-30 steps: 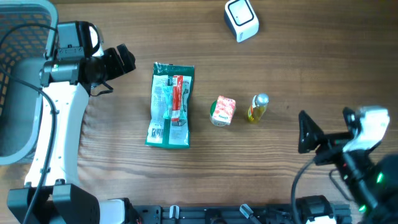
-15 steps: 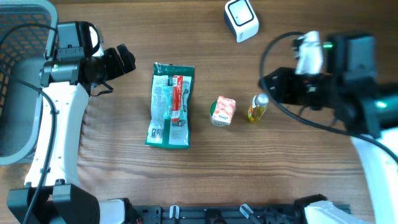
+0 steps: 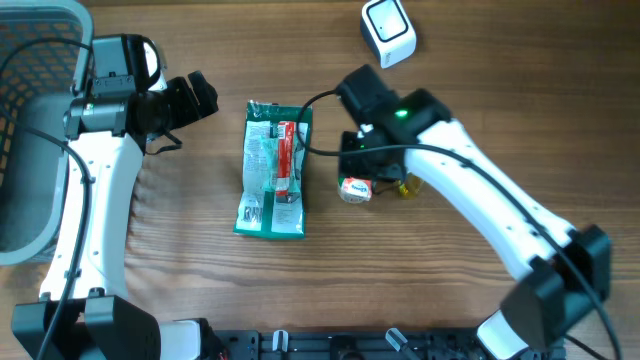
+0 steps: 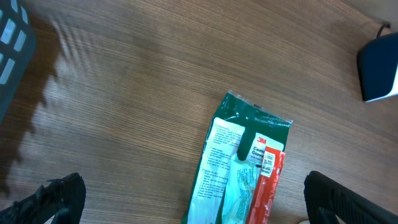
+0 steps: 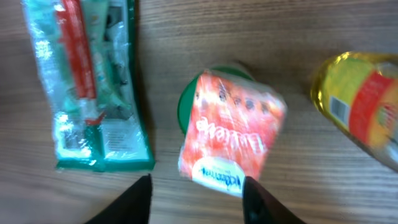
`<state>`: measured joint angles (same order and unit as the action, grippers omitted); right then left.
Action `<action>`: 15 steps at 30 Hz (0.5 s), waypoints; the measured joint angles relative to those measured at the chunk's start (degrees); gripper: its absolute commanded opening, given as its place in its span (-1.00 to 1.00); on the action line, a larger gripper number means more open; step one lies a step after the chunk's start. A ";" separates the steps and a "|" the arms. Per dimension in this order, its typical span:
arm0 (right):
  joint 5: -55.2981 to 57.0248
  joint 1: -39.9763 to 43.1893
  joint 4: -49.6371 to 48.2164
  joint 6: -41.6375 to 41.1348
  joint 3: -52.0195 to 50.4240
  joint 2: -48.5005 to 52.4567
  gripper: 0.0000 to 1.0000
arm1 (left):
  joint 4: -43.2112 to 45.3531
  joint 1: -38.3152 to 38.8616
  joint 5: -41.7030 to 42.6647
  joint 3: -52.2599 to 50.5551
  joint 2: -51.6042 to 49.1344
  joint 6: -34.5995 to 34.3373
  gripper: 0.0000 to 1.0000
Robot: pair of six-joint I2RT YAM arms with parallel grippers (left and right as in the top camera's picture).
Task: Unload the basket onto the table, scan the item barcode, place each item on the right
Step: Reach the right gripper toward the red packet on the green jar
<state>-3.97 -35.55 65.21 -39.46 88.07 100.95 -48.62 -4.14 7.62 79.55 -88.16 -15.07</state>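
Orange carton (image 3: 356, 187) lies on a round green-topped container on the wooden table (image 3: 200, 300), near the middle. The flat green packet (image 3: 274, 170) is to one side of it and a small bottle (image 3: 408, 185) of yellow liquid is just beside it on the other. From overhead, the right arm covers most of the bottle and the top of the carton.

The right gripper (image 3: 358, 165) hangs directly over the carton, pointing down at it. In the right wrist view its two fingers stand apart around the carton's (image 5: 230, 130) near end. The right gripper (image 5: 196, 180) has not clamped it: there is bare wood between one finger and the carton. The picture is too blurred to tell whether the other finger touches it. The green packet (image 5: 93, 81) and the bottle (image 5: 360, 106) sit at either edge of that view.

The white scanner (image 3: 387, 30) sits at the far edge of the table, well apart from the carton.

The left gripper (image 3: 195, 100) is off to the side near the grey basket (image 3: 30, 60), holding nothing. In its own wrist view the left gripper (image 4: 193, 180) has its fingers spread wide over the green packet (image 4: 242, 168).
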 measured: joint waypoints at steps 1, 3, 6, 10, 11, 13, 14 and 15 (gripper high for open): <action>1.05 -0.68 -0.66 -0.15 0.00 1.14 0.19 | 0.00 0.00 0.02 0.00 0.00 0.00 1.00; 3.96 -2.14 -1.88 -0.44 -0.02 3.06 0.25 | 0.00 0.00 0.00 0.00 0.00 0.00 1.00; 9.11 -3.76 -3.32 -0.44 -0.26 4.17 0.25 | 0.00 0.00 0.00 0.00 0.00 0.00 1.00; 13.18 -4.90 -4.04 -0.44 -0.31 4.17 0.23 | 0.00 0.00 0.00 0.00 0.00 0.00 1.00; 13.99 -5.44 -4.07 -0.44 -0.31 4.17 0.23 | 0.00 0.00 0.00 0.00 0.00 0.00 1.00; 15.41 -6.73 -4.24 -0.44 -0.31 4.28 0.21 | 0.00 0.00 0.02 0.00 0.00 0.00 1.00; 16.02 -7.28 -4.31 -0.44 -0.31 4.50 0.19 | 0.00 0.00 0.02 0.00 0.00 0.00 1.00; 16.33 -7.67 -4.31 -0.44 -0.31 4.79 0.18 | 0.00 0.00 0.02 0.00 0.00 0.00 1.00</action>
<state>12.36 -43.22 60.90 -39.90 87.77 105.73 -48.62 -4.14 7.64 79.55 -88.16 -15.07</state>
